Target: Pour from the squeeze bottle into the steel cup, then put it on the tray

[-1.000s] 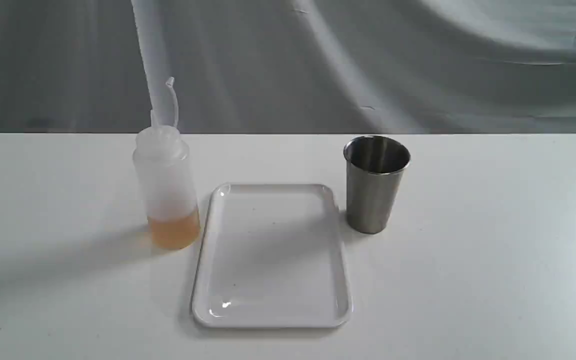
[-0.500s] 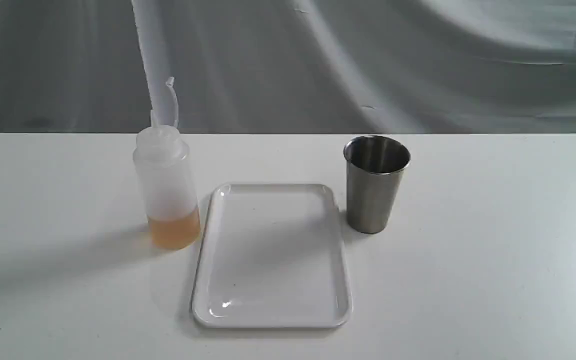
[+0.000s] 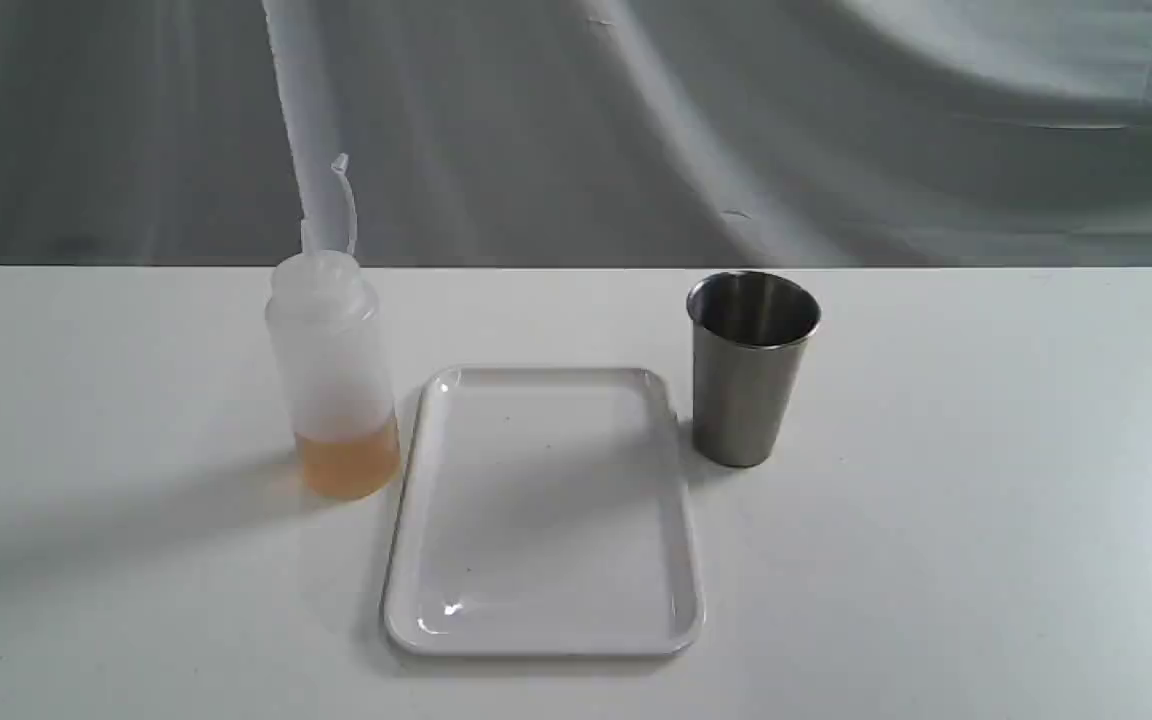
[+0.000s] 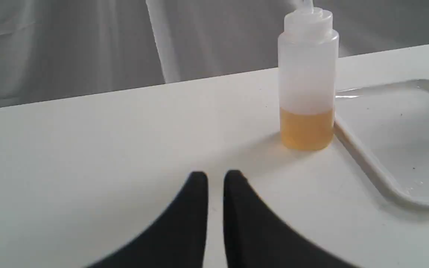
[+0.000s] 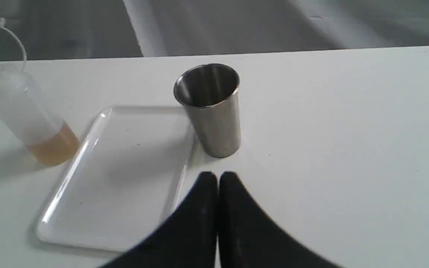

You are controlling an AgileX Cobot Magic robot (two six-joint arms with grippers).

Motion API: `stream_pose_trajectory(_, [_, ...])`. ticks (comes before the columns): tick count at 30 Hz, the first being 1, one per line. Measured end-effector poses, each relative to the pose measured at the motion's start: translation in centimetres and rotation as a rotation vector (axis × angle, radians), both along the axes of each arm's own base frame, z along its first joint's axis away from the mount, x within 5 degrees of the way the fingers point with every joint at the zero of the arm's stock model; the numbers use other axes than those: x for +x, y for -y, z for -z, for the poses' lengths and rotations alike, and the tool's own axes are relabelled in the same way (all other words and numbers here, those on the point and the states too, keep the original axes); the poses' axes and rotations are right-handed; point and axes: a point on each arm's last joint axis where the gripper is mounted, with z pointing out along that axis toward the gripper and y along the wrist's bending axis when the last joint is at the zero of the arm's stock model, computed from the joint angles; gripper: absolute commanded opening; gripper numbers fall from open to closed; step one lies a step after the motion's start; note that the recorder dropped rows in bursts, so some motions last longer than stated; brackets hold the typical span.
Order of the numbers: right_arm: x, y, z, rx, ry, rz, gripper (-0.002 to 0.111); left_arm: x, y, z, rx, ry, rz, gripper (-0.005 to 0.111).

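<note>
Nothing is held. My left gripper (image 4: 215, 178) has its jaws drawn to a thin slit, low over the white table (image 3: 936, 550). It is short of the translucent whitish plastic squeeze bottle (image 3: 334, 375) with amber liquid, which stands upright just left of the flat white glossy tray (image 3: 546, 520). My right gripper (image 5: 218, 178) has its jaws together, high above the table and well short of the upright brushed steel cup (image 3: 751, 370) just right of the tray.

Step, as judged: grasp the bottle. Open wide first, take the body at mid-height, squeeze lightly, keep the nozzle up.
</note>
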Motion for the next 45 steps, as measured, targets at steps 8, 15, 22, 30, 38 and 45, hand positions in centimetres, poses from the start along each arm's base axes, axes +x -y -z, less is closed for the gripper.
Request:
stream_pose_trajectory(8, [4.6, -4.3, -0.8, -0.033, 0.076, -0.194, 0.0, 0.0, 0.0, 0.0, 0.0, 0.0, 0.0, 0.008])
stream_pose_trajectory(15, [9.5, -11.4, 0.1, -0.074, 0.12, -0.423, 0.0, 0.0, 0.0, 0.0, 0.0, 0.0, 0.0, 0.008])
stream_pose_trajectory(22, [14.4, -18.3, 2.1, -0.169, 0.156, -0.585, 0.0, 0.0, 0.0, 0.0, 0.0, 0.0, 0.0, 0.008])
stream_pose_trajectory(30, [17.1, -23.8, 9.3, -0.296, 0.138, -0.738, 0.0, 0.0, 0.0, 0.0, 0.0, 0.0, 0.0, 0.008])
stream_pose_trajectory(38, [18.5, -25.6, 15.5, -0.272, 0.088, -0.718, 0.0, 0.0, 0.0, 0.0, 0.0, 0.0, 0.0, 0.008])
stream_pose_trajectory(45, [19.2, -26.1, 18.7, -0.264, 0.105, -0.701, 0.0, 0.0, 0.0, 0.0, 0.0, 0.0, 0.0, 0.008])
